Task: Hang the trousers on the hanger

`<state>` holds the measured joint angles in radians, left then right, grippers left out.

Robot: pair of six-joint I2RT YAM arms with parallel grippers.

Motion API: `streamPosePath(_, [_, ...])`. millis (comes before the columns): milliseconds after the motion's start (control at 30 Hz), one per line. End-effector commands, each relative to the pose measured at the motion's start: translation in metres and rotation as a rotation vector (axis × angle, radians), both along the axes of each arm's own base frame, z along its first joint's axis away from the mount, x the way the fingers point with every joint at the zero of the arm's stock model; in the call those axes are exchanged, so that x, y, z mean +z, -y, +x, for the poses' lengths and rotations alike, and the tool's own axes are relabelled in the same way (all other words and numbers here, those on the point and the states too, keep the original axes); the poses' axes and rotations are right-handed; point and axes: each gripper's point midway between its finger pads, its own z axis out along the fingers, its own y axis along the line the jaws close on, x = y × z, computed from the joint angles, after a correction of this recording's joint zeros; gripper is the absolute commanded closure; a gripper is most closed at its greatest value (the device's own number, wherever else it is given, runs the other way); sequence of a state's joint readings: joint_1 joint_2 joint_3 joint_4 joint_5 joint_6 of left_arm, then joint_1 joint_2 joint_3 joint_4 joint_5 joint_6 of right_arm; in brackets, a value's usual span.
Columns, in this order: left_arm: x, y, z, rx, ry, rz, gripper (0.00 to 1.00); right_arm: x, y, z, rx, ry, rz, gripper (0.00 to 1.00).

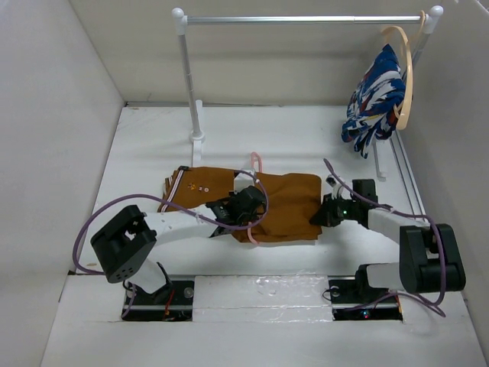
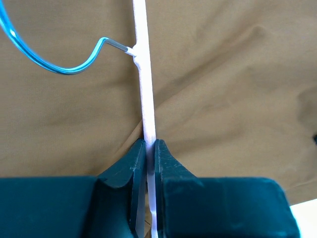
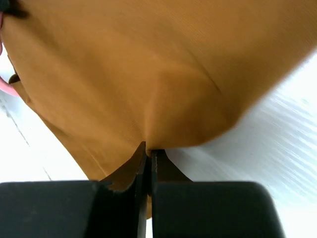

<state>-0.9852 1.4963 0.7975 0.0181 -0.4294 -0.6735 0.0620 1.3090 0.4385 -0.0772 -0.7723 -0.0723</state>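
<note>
Near right: right claw pinched shut on right edge of trousers, cloth bunched at tips. Near left: left claw clamped on hanger bar. Trousers flat in middle of desk; hanger across them, hook toward left. Best handling: hold bar steady and low, draw pinched edge leftward over bar, keep cloth taut, avoid dragging hanger.

Trousers lie mid-frame on the counter. Hanger lies across them, one rounded end past their upper edge. Left claw over the trousers' middle, right claw at their right edge. Rack behind, along the top; patterned garment on wooden hanger hangs upper right.
</note>
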Motion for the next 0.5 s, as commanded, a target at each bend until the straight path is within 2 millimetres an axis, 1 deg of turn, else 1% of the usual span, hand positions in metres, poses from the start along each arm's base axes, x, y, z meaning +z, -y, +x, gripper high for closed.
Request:
streamPosePath(0, [-0.011, -0.030, -0.003, 0.012, -0.007, 0.174, 1.00, 0.019, 0.010, 0.018, -0.006, 0.078, 0.035, 1.00])
streamPosePath(33, [-0.015, -0.035, -0.005, 0.028, -0.021, 0.192, 1.00, 0.032, 0.027, 0.035, -0.045, 0.131, -0.028, 1.00])
streamPosePath(67, [-0.015, -0.035, -0.005, 0.030, -0.020, 0.195, 1.00, 0.030, 0.031, 0.031, -0.059, 0.104, -0.029, 1.00])
streamPosePath(133, [-0.019, -0.042, -0.007, 0.051, -0.033, 0.212, 1.00, 0.040, 0.043, 0.039, -0.068, 0.155, -0.064, 1.00])
streamPosePath(200, [-0.020, -0.050, -0.006, 0.076, -0.037, 0.220, 1.00, 0.040, 0.057, 0.038, -0.096, 0.150, -0.081, 1.00])
streamPosePath(233, [-0.020, -0.054, -0.004, 0.095, -0.041, 0.219, 1.00, 0.042, 0.060, 0.039, -0.101, 0.156, -0.073, 1.00])
streamPosePath(267, [-0.020, -0.054, -0.004, 0.100, -0.041, 0.216, 1.00, 0.041, 0.064, 0.037, -0.108, 0.151, -0.070, 1.00])
streamPosePath(300, [-0.021, -0.059, -0.001, 0.114, -0.045, 0.218, 1.00, 0.040, 0.072, 0.038, -0.128, 0.155, -0.076, 1.00])
streamPosePath(367, [-0.019, -0.060, 0.003, 0.123, -0.027, 0.227, 1.00, 0.040, 0.078, 0.036, -0.135, 0.146, -0.081, 1.00])
streamPosePath(433, [-0.013, -0.052, 0.006, 0.111, -0.018, 0.207, 1.00, 0.038, 0.079, 0.036, -0.122, 0.151, -0.095, 1.00])
streamPosePath(467, [-0.009, -0.046, 0.008, 0.101, -0.009, 0.180, 1.00, 0.034, 0.079, 0.036, -0.119, 0.137, -0.091, 1.00])
